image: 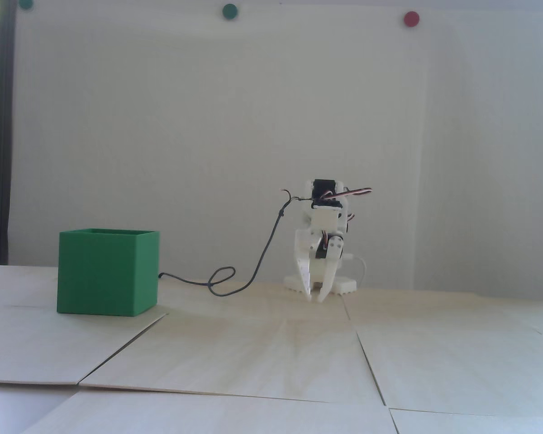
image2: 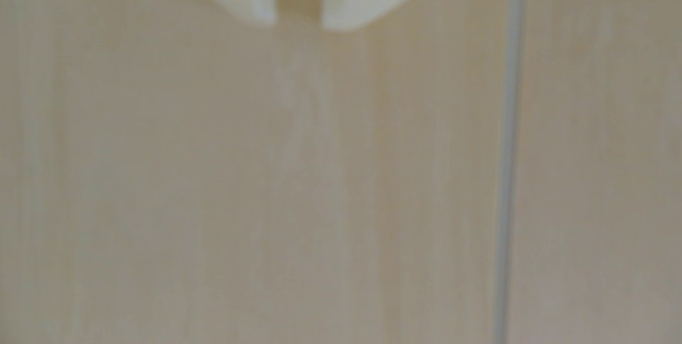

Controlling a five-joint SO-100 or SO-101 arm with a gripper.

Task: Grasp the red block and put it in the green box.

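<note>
Fixed view: we find the white arm (image: 322,217) folded low at the far side of the tabletop (image: 271,352), its claw (image: 315,298) pointing straight down, the tips at or just above the surface. The two fingers taper toward each other, with a narrow gap showing between the tips. Nothing sits between them.

Wrist view, much blurred: we see the claw (image2: 298,21) entering from the top edge, its two pale fingertips (image2: 254,1) slightly parted, bare wood grain showing through the gap. We note the claw as slightly spread and holding nothing.

The green box (image: 107,272) stands upright on the tabletop at the left of the fixed view, well apart from the arm, open side up. From this low angle we cannot see inside it.

We find the red block in neither view. Whether it lies in the box we cannot tell.

A dark cable (image: 249,275) runs from the arm's upper part down to the tabletop, makes a loop, and reaches the box's right side. The tabletop is made of pale wood panels with seams between them; one seam (image2: 508,152) runs vertically at the right of the wrist view. On the white wall behind: two green dots (image: 229,11) and one red dot (image: 411,18).
</note>
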